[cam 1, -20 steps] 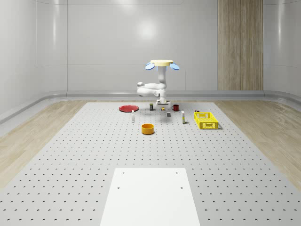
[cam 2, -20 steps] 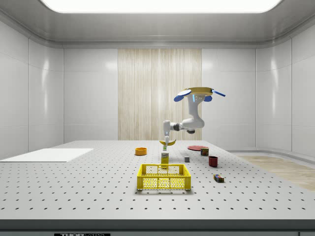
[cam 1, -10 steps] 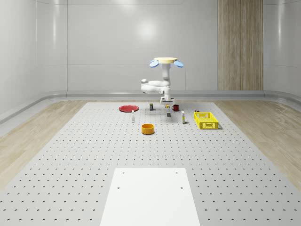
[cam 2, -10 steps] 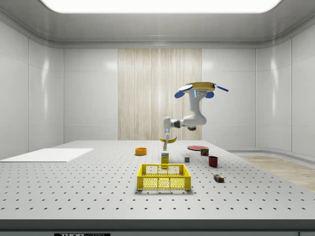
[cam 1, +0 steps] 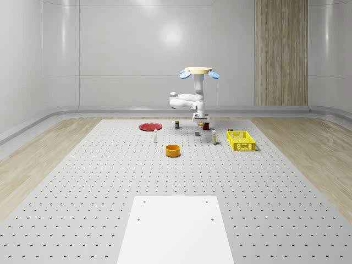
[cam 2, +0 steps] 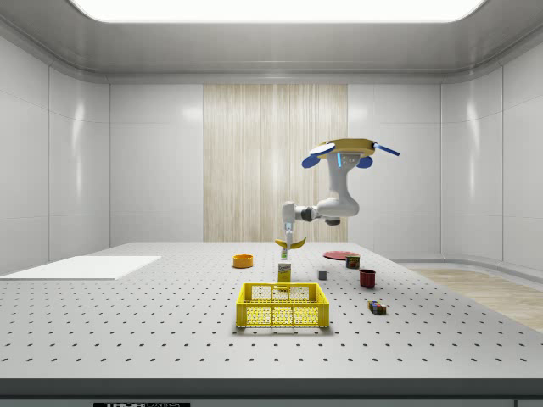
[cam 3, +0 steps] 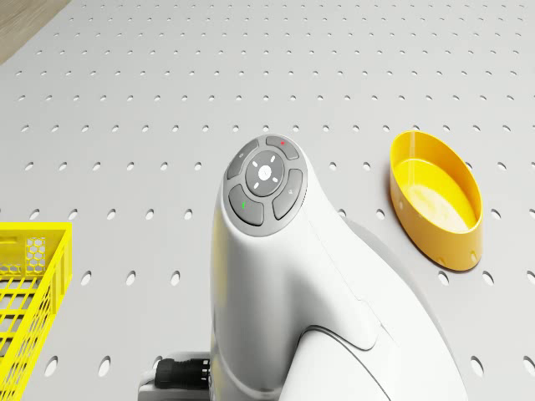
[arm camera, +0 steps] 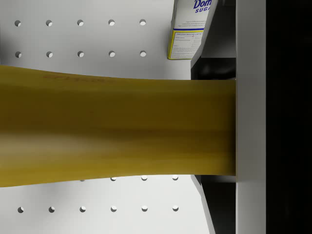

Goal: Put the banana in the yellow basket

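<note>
The drone [cam 2: 348, 151] hovers above the table [cam 2: 127, 314] beyond the yellow basket [cam 2: 282, 305], its gripper [cam 2: 288, 240] clamped on the banana [cam 2: 290, 244], which hangs slightly higher than the sugar box [cam 2: 284, 273] behind that basket, likely for clearance.

The banana [arm camera: 117, 129] is showing dull yellow with brownish streaks. The basket [cam 2: 282, 305] is glowing bright yellow with a mesh pattern. The drone [cam 2: 346, 153] is wearing tan with blue rotors, its arm [cam 3: 309, 284] gleaming white. The table [cam 1: 82, 181] is lying grey, dotted with holes.
</note>
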Available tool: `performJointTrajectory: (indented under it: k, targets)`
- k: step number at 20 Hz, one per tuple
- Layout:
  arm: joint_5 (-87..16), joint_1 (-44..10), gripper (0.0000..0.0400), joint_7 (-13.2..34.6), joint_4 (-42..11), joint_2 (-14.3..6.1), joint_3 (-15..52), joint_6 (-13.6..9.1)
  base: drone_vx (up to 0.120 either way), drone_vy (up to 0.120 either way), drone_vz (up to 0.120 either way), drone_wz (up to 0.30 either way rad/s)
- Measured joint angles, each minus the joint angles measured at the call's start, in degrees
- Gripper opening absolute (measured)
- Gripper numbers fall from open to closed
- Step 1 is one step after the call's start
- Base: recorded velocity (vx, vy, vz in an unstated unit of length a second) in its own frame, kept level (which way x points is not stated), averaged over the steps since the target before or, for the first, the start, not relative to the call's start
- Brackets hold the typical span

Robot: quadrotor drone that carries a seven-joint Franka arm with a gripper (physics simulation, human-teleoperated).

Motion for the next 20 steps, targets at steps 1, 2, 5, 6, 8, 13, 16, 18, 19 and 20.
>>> performJointTrajectory:
  k: [1, 2, 5, 6, 8, 13, 16, 18, 19, 20]
  targets:
    - [0.0, 0.0, 0.0192, 0.0, 0.0, -0.1, 0.0, 0.1, 0.000, 0.120, 0.000, 0.000]
    - [0.1, 0.0, 0.0192, 0.0, 0.0, -0.2, 0.0, 0.2, 0.000, 0.120, 0.000, 0.000]
    - [0.2, -0.1, 0.0192, 0.1, 0.0, -0.4, 0.1, 0.4, 0.000, 0.120, 0.000, 0.000]
    - [0.2, -0.1, 0.0192, 0.1, 0.0, -0.5, 0.1, 0.5, 0.000, 0.120, 0.120, 0.000]
    - [0.3, -0.1, 0.0192, 0.1, 0.0, -0.7, 0.1, 0.7, 0.000, 0.120, 0.120, 0.000]
    - [0.4, -0.2, 0.0192, 0.2, 0.0, -1.1, 0.2, 1.0, 0.000, 0.120, 0.008, 0.000]
    - [0.5, -0.2, 0.0192, 0.2, 0.0, -1.3, 0.2, 1.2, 0.000, 0.120, 0.000, 0.000]
    - [0.6, -0.2, 0.0192, 0.2, 0.0, -1.5, 0.2, 1.4, 0.000, 0.120, 0.000, 0.000]
    - [0.6, -0.2, 0.0192, 0.2, 0.0, -1.5, 0.2, 1.4, 0.000, 0.120, 0.000, 0.000]
    - [0.6, -0.3, 0.0192, 0.2, 0.0, -1.6, 0.2, 1.5, 0.000, 0.120, 0.000, 0.000]
